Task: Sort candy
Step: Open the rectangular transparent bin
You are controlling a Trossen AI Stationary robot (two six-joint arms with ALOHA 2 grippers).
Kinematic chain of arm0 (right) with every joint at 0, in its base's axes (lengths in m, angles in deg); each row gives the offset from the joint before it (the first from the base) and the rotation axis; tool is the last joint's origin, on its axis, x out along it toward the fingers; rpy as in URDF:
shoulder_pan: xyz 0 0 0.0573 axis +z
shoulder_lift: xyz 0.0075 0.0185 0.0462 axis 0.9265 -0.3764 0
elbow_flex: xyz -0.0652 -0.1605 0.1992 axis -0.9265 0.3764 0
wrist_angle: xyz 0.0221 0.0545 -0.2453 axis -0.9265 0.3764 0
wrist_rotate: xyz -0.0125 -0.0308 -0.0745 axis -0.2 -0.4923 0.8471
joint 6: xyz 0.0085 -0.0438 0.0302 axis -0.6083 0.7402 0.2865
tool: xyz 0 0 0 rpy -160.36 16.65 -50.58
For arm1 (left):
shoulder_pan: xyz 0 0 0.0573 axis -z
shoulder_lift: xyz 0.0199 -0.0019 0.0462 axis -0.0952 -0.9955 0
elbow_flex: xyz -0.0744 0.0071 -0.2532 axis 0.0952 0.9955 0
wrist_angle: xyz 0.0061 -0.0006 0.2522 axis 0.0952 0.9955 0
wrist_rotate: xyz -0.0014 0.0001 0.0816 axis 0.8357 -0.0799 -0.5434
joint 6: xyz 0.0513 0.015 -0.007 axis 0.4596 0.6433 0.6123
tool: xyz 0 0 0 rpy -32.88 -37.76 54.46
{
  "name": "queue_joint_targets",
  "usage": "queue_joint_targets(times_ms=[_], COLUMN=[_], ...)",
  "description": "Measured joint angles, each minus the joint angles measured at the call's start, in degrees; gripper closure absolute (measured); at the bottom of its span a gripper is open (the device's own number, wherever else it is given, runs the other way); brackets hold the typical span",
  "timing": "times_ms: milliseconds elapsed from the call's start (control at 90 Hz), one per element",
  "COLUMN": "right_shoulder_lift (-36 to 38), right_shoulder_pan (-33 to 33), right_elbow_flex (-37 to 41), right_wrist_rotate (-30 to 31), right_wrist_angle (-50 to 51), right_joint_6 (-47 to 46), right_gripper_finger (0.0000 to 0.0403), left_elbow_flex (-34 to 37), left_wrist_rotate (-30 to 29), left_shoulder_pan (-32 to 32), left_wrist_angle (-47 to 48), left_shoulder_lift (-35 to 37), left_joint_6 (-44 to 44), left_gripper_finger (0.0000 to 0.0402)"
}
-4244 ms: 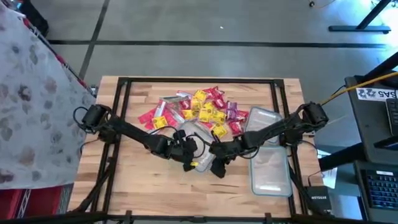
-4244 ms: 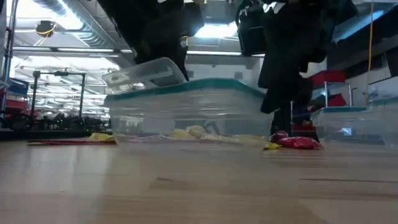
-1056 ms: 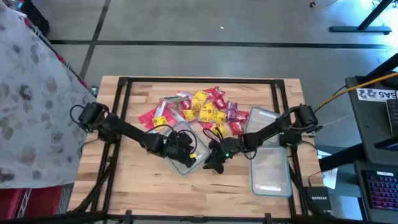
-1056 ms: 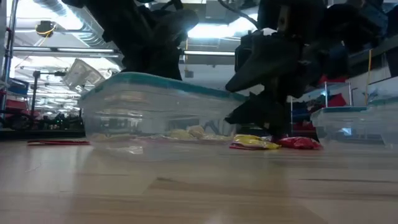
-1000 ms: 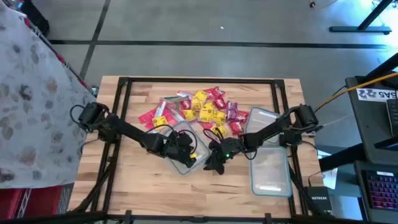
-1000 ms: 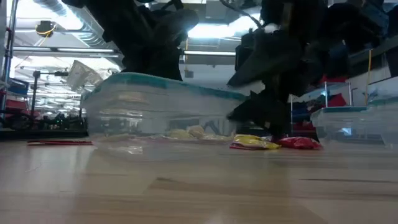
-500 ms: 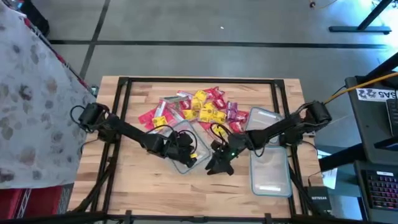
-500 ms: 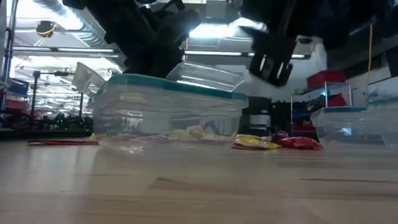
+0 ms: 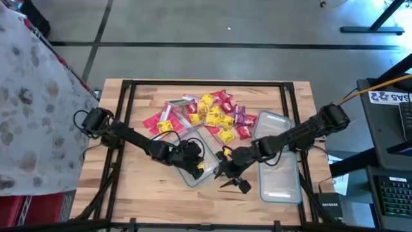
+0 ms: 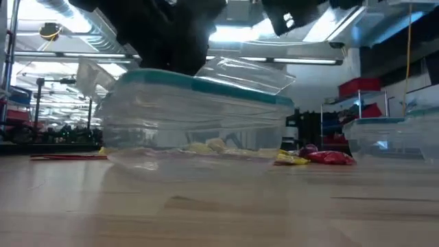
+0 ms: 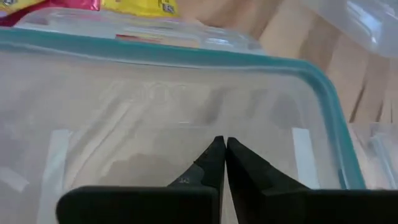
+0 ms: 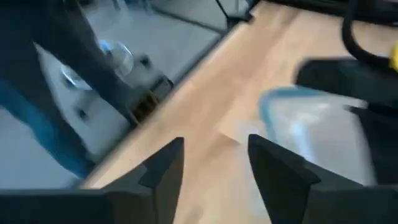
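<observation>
Left gripper (image 11: 220,163) pinched tight, fingertips together, over the inside of the tub (image 11: 186,112); no wall is caught between them; right gripper (image 12: 214,158) spread wide, empty, lifted off the table (image 9: 148,193) beside the tub's corner; from above, left gripper (image 9: 191,156) sits over the tub (image 9: 196,161), right gripper (image 9: 232,177) just beside it, near two more containers (image 9: 278,161); the low camera adds what the top hides: the tub (image 10: 195,123) is flat on the table, yellow candy showing through it; behind it, red and yellow pieces (image 10: 315,158) on the wood; farthest back, the candy (image 9: 206,113) heap, red, yellow, purple, silver.
</observation>
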Motion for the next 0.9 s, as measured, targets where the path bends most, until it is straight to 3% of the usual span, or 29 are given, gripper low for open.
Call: queue_joint_targets(times_ms=[222,411,511,667,767,900], right_shoulder_lift=[-3.51,-8.85,-11.30,-12.93,-12.84,-12.28], right_shoulder_pan=[3.92,7.56,8.27,8.21,8.21,8.23], right_elbow_flex=[-0.06,-0.11,-0.04,-0.02,-1.20,-6.52], right_wrist_rotate=[8.57,23.45,29.63,33.57,35.12,32.54], right_wrist_angle=[1.34,-0.87,-3.20,-6.16,-5.48,3.74], right_joint_6=[11.70,16.51,16.48,13.40,10.21,-0.07], right_gripper_finger=[0.0135,0.0136,0.0156,0.0205,0.0254,0.0346], left_elbow_flex=[0.00,0.01,0.02,0.02,0.02,0.13], left_wrist_rotate=[0.11,0.09,0.09,1.48,2.15,3.20], left_shoulder_pan=[0.00,0.02,0.04,0.26,0.57,0.59], left_wrist_angle=[-0.09,-0.15,-0.15,-0.66,-0.95,-1.46], left_shoulder_lift=[0.00,0.00,0.00,0.00,0.00,0.87], left_joint_6=[-2.69,-3.40,-3.81,-4.00,-3.00,-2.83], left_gripper_finger=[0.0402,0.0402,0.0402,0.0402,0.0401,0.0401])
